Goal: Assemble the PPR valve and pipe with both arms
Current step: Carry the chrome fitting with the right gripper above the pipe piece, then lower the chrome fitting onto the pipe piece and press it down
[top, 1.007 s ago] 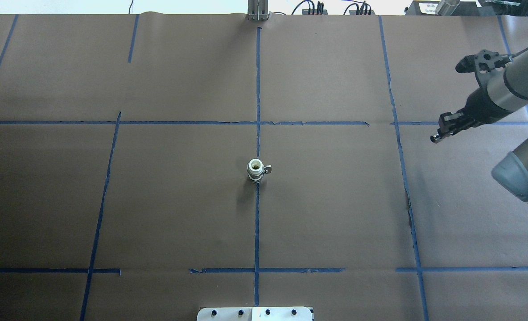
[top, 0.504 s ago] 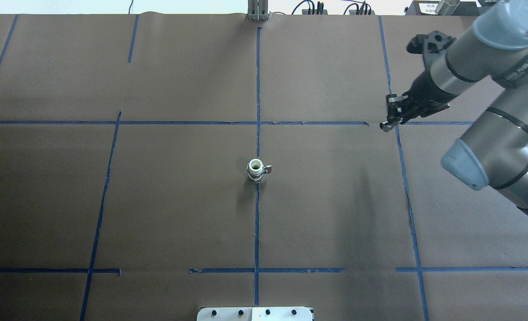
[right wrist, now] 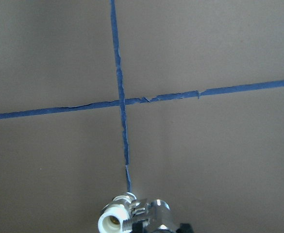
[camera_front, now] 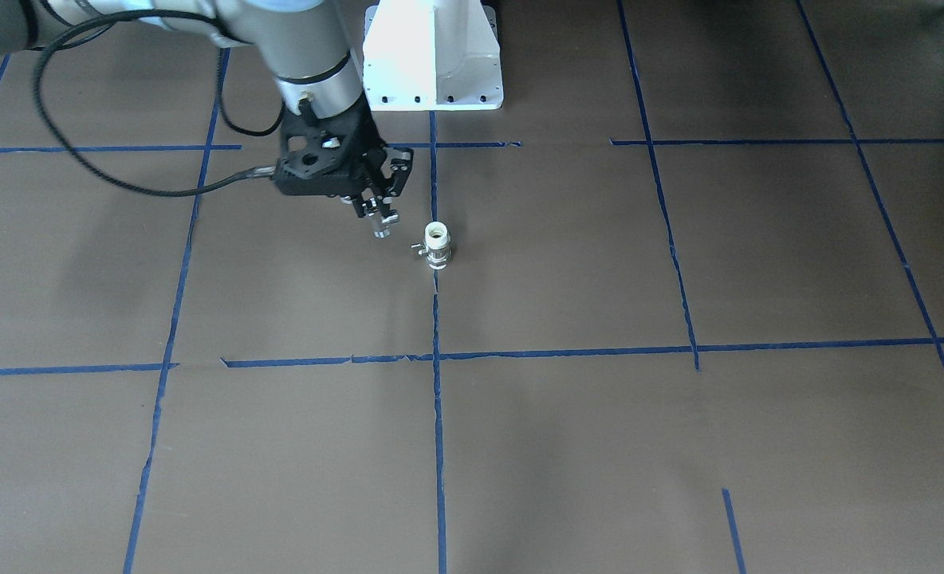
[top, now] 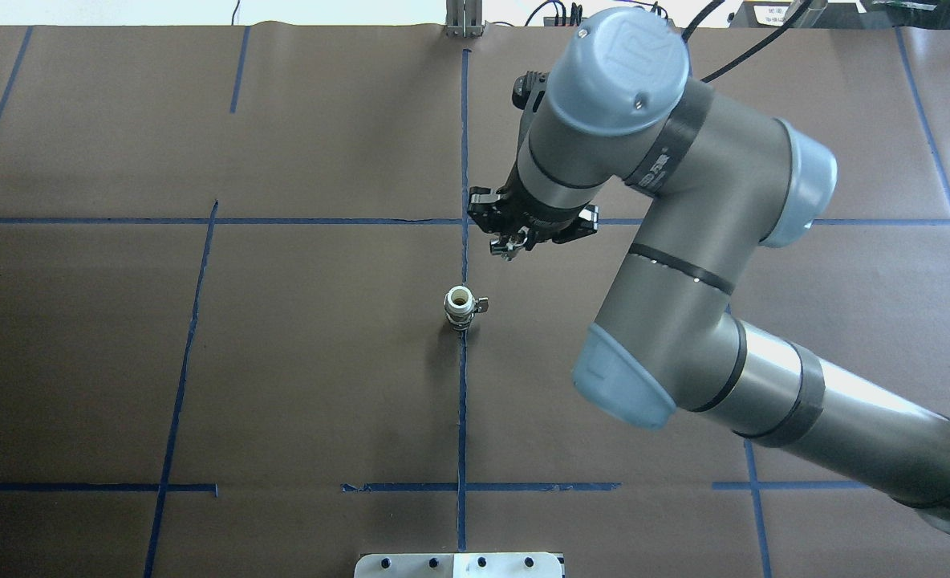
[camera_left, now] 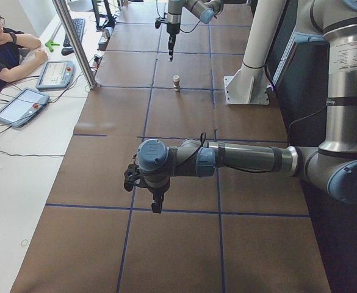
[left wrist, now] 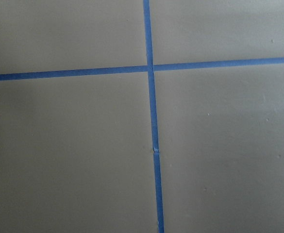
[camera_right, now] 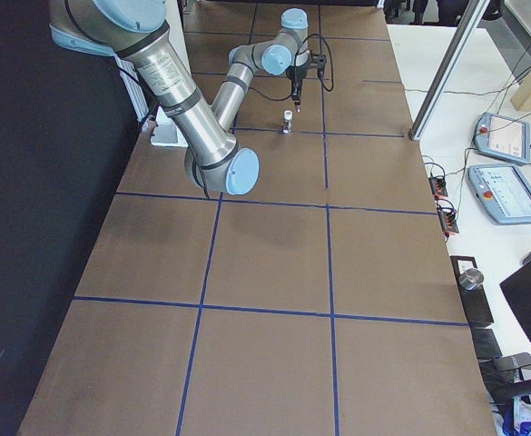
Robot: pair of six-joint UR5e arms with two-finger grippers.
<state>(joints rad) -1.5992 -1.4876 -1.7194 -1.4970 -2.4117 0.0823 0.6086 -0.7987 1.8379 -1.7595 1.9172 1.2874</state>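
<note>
Because the pipe (camera_front: 380, 229) must drop into an open end, the valve (camera_front: 437, 245) stands upright at the middle on a tape line (camera_front: 438, 335), long axis vertical, ring mouth up, stub toward the robot's right. The right gripper (camera_front: 374, 214), clenched on the pipe, hangs it tip-down in the air near the valve. The left gripper (camera_left: 157, 204) hovers well apart, and it is empty, though I cannot tell whether it is open or closed

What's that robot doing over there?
The robot is putting two small parts together. Its right hand is pinching a tiny silver pipe and holding it in the air close to the white valve, which stands upright on the brown table. The two parts are not touching yet. The left hand hangs over the table far from both parts.
</note>
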